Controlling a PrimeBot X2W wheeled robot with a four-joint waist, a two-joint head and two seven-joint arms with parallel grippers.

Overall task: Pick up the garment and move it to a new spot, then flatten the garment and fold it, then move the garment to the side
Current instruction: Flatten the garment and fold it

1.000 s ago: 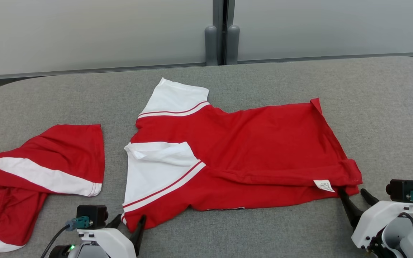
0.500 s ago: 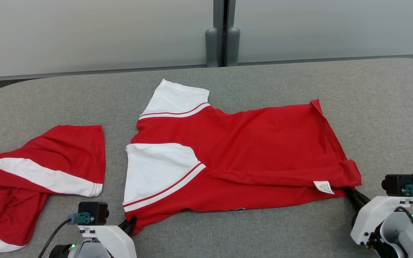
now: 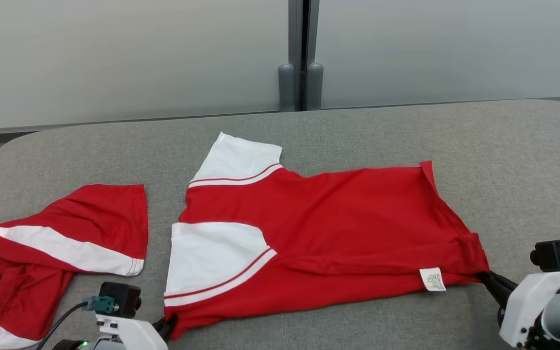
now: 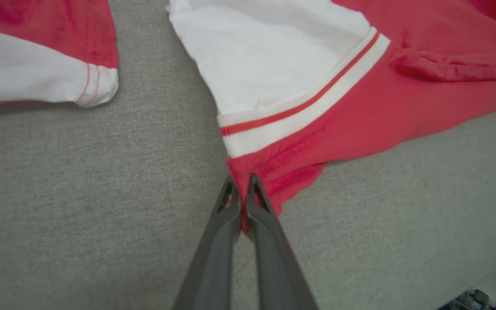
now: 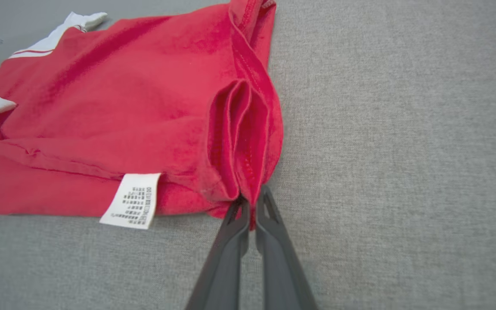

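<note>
Head view: a red garment [image 3: 338, 228] with white sleeves is seen spread across the middle of the grey padded table [image 3: 503, 146], its sleeves toward the left and its hem toward the right. Most of it is laid flat. The near left corner, just below the near white sleeve [image 3: 212, 257], is pinched by the left gripper [image 3: 167, 326], whose fingers are pressed together on the red cloth. In the left wrist view the cloth is seen caught between the two dark fingertips [image 4: 228, 206]. The near right corner of the hem is clamped in the same way by the right gripper [image 3: 488, 279]. In the right wrist view a bunched fold of the hem is held between the closed fingers, and a white care label [image 5: 131, 200] is seen on the garment's near edge, just beside them. A second red-and-white garment [image 3: 66, 228] is laid crumpled at the far left of the table, apart from the first.
</note>
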